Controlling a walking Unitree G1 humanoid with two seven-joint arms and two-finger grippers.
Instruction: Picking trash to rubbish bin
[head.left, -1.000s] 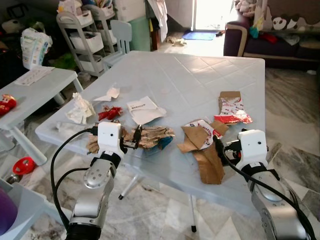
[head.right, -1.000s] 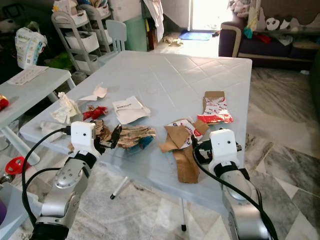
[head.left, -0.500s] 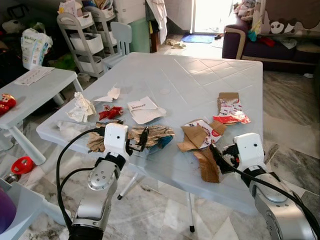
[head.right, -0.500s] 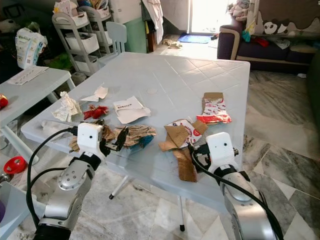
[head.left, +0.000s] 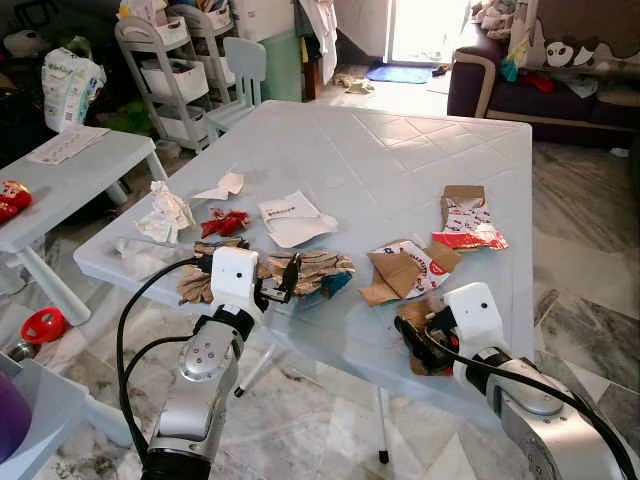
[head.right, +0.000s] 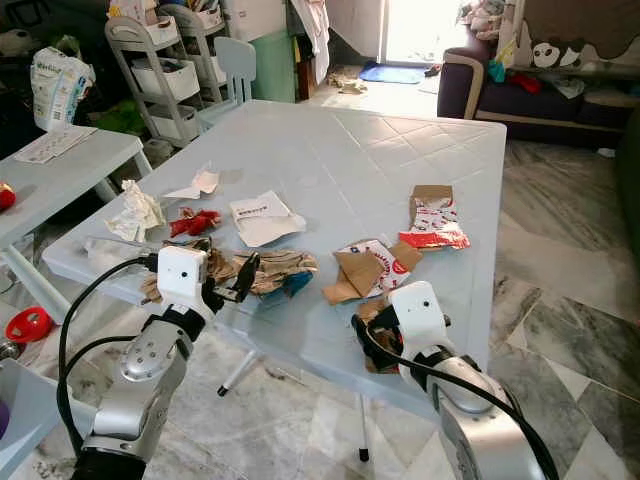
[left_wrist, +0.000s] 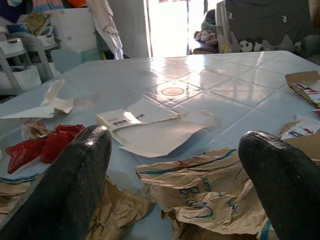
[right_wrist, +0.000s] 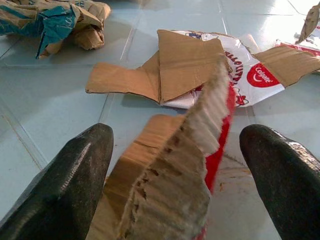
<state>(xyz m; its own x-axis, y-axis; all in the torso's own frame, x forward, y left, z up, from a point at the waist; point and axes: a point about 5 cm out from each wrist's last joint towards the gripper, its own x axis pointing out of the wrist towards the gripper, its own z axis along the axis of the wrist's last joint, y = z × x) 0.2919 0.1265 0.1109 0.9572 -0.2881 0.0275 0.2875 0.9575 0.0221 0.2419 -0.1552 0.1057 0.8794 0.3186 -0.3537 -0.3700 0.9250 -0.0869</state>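
Note:
Trash lies along the near part of the pale blue table (head.left: 400, 150). My left gripper (head.left: 283, 282) is open at the table's front edge, with a crumpled brown paper bag (left_wrist: 210, 200) just beyond its fingertips. My right gripper (head.left: 418, 338) is also open at the front edge, and a torn cardboard strip (right_wrist: 175, 170) stands up between its two spread fingers (right_wrist: 75, 170). Just beyond that strip lies a flattened red-and-white carton (head.left: 405, 268). Farther back are a second torn carton (head.left: 465, 215), a white paper (head.left: 290, 218), a red wrapper (head.left: 225, 222) and a crumpled tissue (head.left: 165, 212).
A small side table (head.left: 70, 175) stands to the left, with a red toy (head.left: 45, 325) on the floor below it. A shelving cart (head.left: 175, 60) and a small chair (head.left: 240, 70) stand behind the table. A dark sofa (head.left: 540, 80) is at the back right.
My right gripper has moved left onto the cardboard strip, which lay flat over the edge and now stands bunched between its fingers. My left gripper has edged a little toward the paper bag.

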